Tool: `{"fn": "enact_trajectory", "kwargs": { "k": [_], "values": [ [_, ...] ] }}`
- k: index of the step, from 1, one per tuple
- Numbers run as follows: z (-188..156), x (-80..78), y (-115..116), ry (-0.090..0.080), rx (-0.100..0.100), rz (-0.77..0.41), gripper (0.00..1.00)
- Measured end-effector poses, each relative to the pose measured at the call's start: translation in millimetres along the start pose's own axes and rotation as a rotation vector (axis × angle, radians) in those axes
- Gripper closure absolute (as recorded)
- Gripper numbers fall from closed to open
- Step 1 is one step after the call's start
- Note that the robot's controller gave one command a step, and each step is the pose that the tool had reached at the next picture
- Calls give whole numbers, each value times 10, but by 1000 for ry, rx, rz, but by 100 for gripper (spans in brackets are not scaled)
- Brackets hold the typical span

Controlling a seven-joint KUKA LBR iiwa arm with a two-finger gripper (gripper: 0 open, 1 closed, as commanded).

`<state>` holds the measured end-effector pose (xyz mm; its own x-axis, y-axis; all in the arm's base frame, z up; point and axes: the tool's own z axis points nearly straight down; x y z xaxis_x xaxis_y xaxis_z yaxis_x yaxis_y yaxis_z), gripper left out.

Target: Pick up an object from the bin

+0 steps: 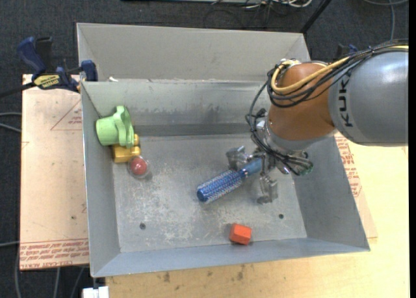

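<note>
My gripper [250,174] is low in the bin's right half, under the orange wrist cover. Its two fingers stand apart: one fingertip [235,157] is on the far side and the other on the near side of a blue hairbrush [220,187]. The brush lies slantwise on the floor, with its bristled head towards the lower left and its handle end running up between the fingers. The fingers are open around the handle, and the brush rests on the floor. A small orange block [240,233] lies near the front wall, below the brush.
At the left wall a green plastic toy [114,127] leans on a yellow piece [125,153], with a small red ball [138,166] just beside them. The arm reaches in from the right, over the bin's right wall.
</note>
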<state>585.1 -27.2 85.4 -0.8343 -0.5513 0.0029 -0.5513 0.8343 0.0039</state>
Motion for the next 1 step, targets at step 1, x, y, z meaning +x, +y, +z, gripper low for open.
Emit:
{"fn": "enact_trajectory", "kwargs": {
  "k": [1],
  "values": [
    [-21, -8, -7, -3, 2, 0, 100]
  ]
}}
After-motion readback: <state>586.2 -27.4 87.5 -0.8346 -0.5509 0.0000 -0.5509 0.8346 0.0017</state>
